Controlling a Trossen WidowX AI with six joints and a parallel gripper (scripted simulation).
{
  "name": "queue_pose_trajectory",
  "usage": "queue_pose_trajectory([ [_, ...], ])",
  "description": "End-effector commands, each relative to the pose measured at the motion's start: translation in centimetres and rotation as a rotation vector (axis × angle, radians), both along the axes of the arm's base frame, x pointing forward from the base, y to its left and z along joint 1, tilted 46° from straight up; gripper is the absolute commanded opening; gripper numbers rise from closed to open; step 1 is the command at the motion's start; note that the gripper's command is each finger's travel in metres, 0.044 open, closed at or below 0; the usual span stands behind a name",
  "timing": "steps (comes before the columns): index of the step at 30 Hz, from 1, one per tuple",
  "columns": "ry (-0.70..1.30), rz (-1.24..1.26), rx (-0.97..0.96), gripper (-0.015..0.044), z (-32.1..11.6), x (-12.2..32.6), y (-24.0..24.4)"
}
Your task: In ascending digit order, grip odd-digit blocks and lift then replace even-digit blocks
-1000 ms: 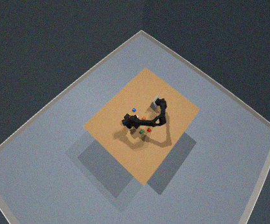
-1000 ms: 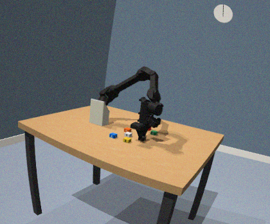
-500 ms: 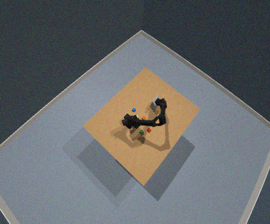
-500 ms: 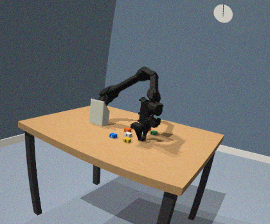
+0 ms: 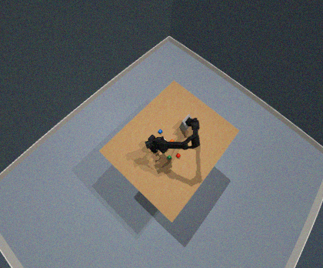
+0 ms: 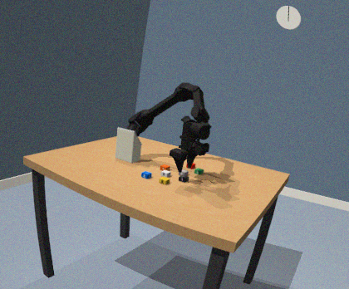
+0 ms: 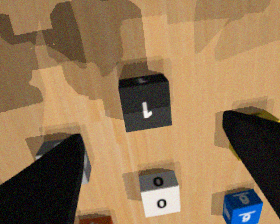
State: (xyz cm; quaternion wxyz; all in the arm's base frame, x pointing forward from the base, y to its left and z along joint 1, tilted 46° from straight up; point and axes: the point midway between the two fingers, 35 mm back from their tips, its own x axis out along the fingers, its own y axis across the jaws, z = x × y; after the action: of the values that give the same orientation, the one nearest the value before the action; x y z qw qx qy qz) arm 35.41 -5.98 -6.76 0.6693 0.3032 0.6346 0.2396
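- Using the black block (image 6: 184,179) (image 7: 145,107) as the landmark here, sitting on the bench (image 5: 137,131) (image 6: 106,178) (image 7: 191,165) with a white 1 showing in the wrist view.
- Got the claw (image 5: 158,145) (image 6: 185,169) (image 7: 153,130) near that black block, spread pretty wide, with nothing gripped.
- Can see bare bench on both sides of the black block in the wrist view, so not touching either finger there.
- Spotted below the black block in the wrist view: a white block (image 6: 165,173) (image 7: 161,197), showing 0 on two faces, well, standing apart from it.
- Seeing a grey block (image 6: 184,173) (image 7: 87,175) just behind the black block in the exterior view, partly hidden by a finger in the wrist view.
- Also left of the black block in the exterior view: a yellow block (image 6: 164,181) (image 7: 266,116), then a blue block (image 5: 160,132) (image 6: 146,175) (image 7: 243,207) farther out.
- Up behind the black block in the exterior view: a red block (image 5: 178,155) (image 6: 192,167) and a green block (image 5: 169,157) (image 6: 199,171). Can't read either digit, sorry.
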Motion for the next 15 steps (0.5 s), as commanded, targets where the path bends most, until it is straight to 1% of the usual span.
queue_pose_trajectory([
  [1,-0.004,-0.007,-0.008,0.0295,1.8,0.1,-1.9],
  [5,-0.003,0.006,-0.008,0.019,5.1,-0.5,-5.1],
  [8,-0.003,0.01,-0.007,0.012,5.5,-0.6,-5.5],
  [15,-0.003,0.01,-0.007,0.012,5.5,-0.6,-5.5],
])
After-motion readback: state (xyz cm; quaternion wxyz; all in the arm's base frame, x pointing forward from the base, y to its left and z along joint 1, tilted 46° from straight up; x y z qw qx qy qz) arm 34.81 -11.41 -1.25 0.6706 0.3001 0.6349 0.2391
